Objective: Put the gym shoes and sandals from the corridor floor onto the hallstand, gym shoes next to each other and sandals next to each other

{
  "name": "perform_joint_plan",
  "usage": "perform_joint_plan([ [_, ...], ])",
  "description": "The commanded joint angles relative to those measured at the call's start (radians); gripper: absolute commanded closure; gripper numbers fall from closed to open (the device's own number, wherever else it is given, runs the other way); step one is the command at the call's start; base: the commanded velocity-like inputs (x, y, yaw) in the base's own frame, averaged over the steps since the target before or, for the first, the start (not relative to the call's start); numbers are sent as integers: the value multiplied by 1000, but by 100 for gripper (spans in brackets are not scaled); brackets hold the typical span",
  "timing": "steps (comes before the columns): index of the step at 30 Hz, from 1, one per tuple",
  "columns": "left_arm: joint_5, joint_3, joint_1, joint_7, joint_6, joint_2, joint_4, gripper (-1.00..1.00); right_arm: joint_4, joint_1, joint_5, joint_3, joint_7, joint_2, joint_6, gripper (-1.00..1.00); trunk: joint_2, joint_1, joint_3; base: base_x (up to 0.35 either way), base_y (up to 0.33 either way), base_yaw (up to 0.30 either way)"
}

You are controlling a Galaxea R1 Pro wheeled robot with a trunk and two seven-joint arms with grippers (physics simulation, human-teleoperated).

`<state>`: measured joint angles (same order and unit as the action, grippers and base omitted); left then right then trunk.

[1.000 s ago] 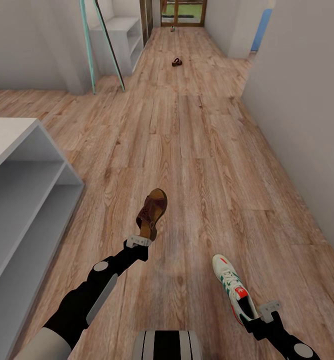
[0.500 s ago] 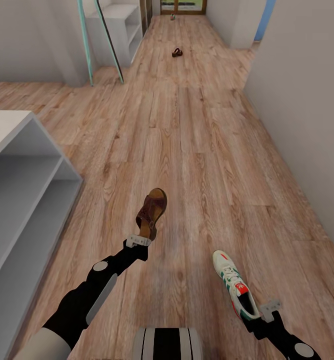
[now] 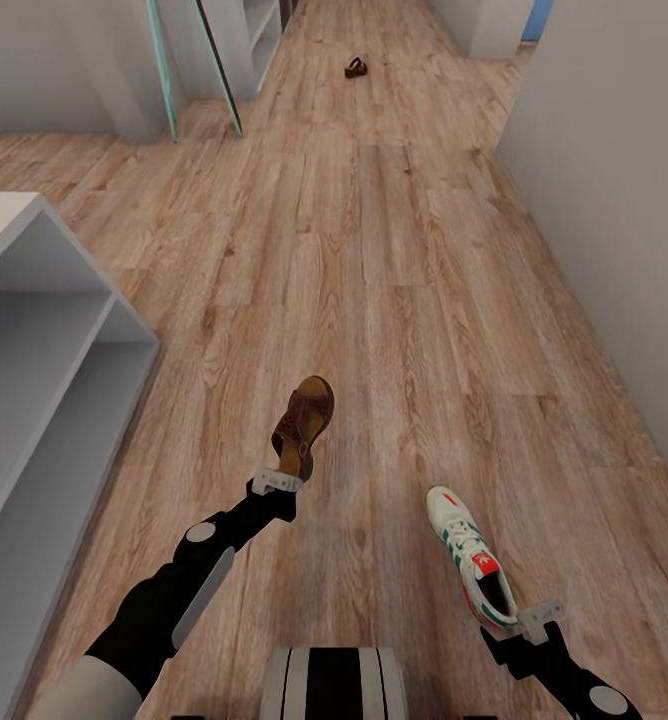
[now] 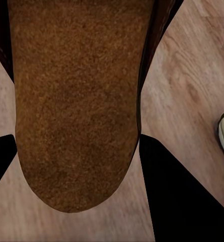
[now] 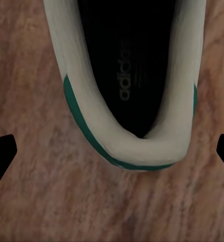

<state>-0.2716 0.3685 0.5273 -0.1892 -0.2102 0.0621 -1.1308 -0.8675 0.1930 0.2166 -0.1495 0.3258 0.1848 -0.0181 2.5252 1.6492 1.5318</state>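
My left gripper (image 3: 285,476) is shut on a dark brown sandal (image 3: 303,421) and holds it above the corridor floor (image 3: 394,280), toe pointing away from me. In the left wrist view the sandal's tan footbed (image 4: 76,101) lies between my black fingers (image 4: 184,201). Low on my right, my right gripper (image 3: 522,620) is open around the heel of a white gym shoe (image 3: 469,565) with green stripes and a red patch. The right wrist view looks into that gym shoe's heel opening (image 5: 134,146). A second sandal (image 3: 355,68) lies on the floor far down the corridor.
A low pale grey-white unit (image 3: 34,330) with long open compartments stands close on my left; no wall above it shows. A teal-framed panel (image 3: 164,80) leans at the far left beside another white shelf unit (image 3: 259,25). A wall (image 3: 614,150) runs along the right.
The whole view has tipped down towards the floor: the far sandal and the left unit have shifted in the picture. Only my left gripper keeps its shoe in the same pose.
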Motion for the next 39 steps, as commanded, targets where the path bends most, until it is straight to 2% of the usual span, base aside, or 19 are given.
perform_joint_plan([
  [1,-8,1,0,-1,-6,1,-1,100,-1,0,10,-4,6,-1,-2,-100,0,0,1,0,0,0],
  [16,-8,1,0,-1,-6,1,-1,100,-1,0,10,-4,6,-1,-2,-100,0,0,3,0,0,-56],
  [19,-8,1,0,-1,-7,1,-1,100,-1,0,10,-4,6,-1,-2,-100,1,1,15,0,0,-7],
  [23,-8,1,0,-1,-6,1,-1,100,-1,0,10,-3,6,-1,-2,-100,1,1,18,0,0,-1],
  [39,-8,1,0,-1,-2,1,-1,100,-1,0,10,-3,6,-1,-2,-100,1,1,20,40,0,0],
])
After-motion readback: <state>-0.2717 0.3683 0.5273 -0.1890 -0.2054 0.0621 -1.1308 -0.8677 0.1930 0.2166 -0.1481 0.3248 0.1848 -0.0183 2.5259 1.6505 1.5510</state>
